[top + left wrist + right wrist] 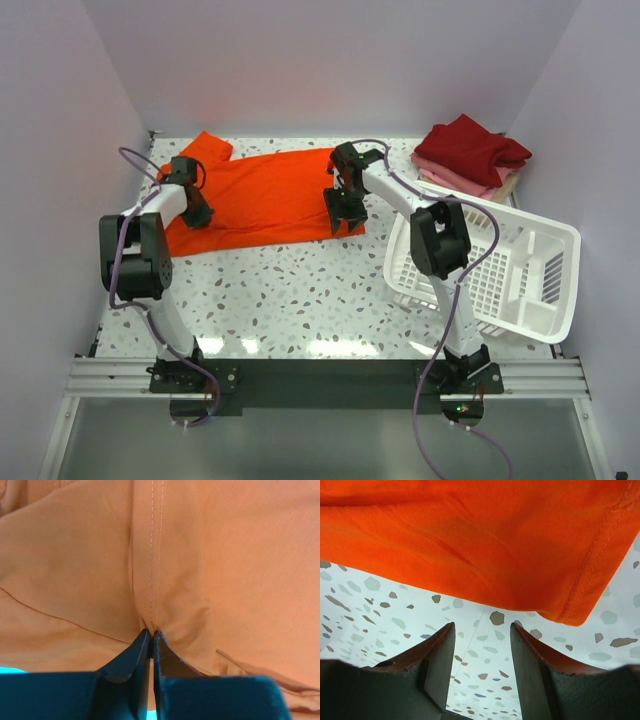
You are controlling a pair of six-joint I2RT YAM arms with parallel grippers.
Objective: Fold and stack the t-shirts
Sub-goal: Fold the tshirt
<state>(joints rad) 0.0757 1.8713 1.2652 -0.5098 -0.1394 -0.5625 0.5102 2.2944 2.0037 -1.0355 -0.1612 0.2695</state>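
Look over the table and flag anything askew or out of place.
The white basket sits turned at an angle to the edges of the table rather than square with them. The dark red shirt topping the folded stack is rumpled, not flat. Nothing looks spilled or damaged.

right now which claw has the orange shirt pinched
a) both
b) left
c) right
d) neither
b: the left claw is shut on a fold of the orange shirt at its stitched seam, while the right claw stands open over the table, just short of the hem.
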